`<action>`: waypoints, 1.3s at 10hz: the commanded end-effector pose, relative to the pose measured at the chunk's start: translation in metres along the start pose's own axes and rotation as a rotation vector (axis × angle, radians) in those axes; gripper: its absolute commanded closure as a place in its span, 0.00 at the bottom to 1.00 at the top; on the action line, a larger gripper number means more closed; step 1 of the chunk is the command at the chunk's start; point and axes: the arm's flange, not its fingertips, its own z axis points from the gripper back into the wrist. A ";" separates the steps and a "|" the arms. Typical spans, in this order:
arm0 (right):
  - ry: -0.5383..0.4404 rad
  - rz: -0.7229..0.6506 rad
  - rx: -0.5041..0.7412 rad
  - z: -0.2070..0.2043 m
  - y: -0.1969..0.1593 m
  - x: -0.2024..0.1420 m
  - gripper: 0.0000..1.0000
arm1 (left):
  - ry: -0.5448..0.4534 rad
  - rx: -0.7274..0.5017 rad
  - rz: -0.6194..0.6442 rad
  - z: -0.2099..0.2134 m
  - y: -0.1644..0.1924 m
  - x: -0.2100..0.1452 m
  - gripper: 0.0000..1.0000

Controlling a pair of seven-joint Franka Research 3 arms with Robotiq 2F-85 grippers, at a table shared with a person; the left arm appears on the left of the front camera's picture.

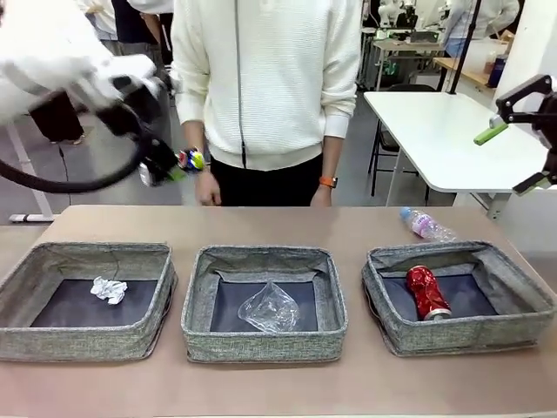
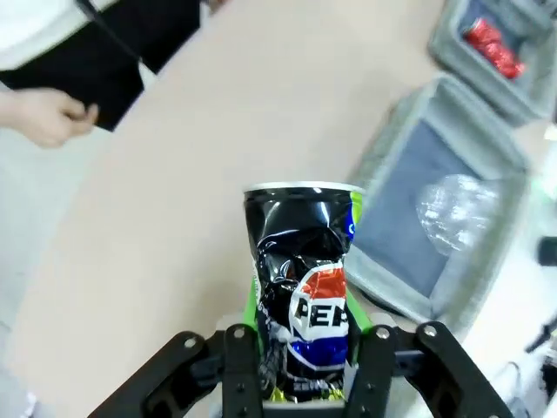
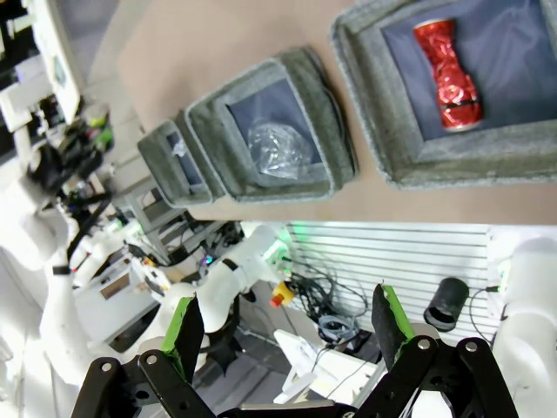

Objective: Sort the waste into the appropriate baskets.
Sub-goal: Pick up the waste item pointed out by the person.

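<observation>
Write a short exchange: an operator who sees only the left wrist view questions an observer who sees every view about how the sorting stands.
Operator: My left hand holds the black can. What's in the left bin?
Observer: A paper wad.
Operator: Is any waste loose on the table?
Observer: A bottle, lying behind the right bin.

Red can [image 3: 446, 74] in one bin [image 3: 487, 157]; clear plastic [image 3: 278, 148] in neighbouring bin [image 3: 335, 131]; jaws spread wide.
</observation>
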 end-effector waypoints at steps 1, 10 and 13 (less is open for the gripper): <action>0.006 -0.005 0.016 0.000 0.000 -0.002 0.00 | -0.115 0.074 -0.001 0.033 -0.029 -0.025 1.00; 0.006 -0.005 0.016 0.000 0.000 -0.002 0.00 | 0.270 0.315 0.149 0.082 -0.153 0.122 0.65; 0.006 -0.005 0.016 0.000 0.000 -0.002 0.00 | 0.258 0.569 0.188 0.130 -0.204 0.161 0.65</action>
